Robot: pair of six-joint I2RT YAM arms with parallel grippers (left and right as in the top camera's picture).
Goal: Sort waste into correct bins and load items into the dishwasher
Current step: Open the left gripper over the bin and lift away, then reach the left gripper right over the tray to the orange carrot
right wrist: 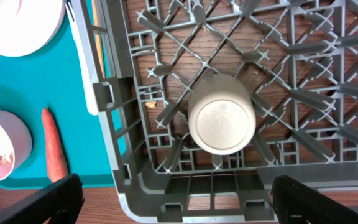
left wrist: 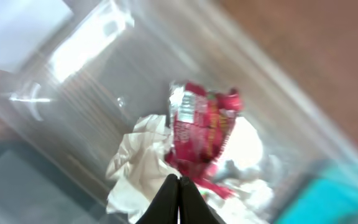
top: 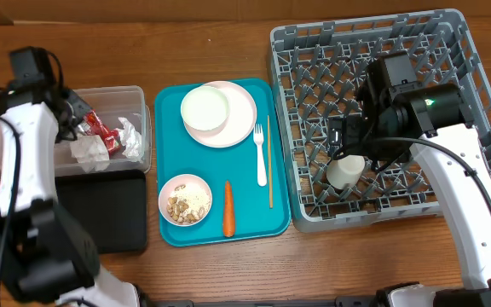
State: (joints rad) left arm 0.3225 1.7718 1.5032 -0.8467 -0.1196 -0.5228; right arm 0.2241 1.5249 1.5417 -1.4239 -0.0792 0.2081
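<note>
as cup (right wrist: pixel 221 122) sits in rack (right wrist: pixel 303 81), wrapper (left wrist: pixel 201 130) binned

It looks like a robotics lab: robot arms (top: pixel 459 170) work at a wooden table (top: pixel 228 273) holding a grey dish rack (top: pixel 484 102) and a teal tray (top: pixel 245 205).

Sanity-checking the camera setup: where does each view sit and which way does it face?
Overhead: fixed above the table, facing straight down on teal tray, grey rack, clear tub; left arm and right arm show.
Left wrist: over the tub, facing down at red wrapper and napkins; left gripper shut, bottom edge.
Right wrist: over the rack, facing down at the white cup; right gripper open, fingers in bottom corners.
Shared: overhead and right wrist both show cup and carrot.
</note>
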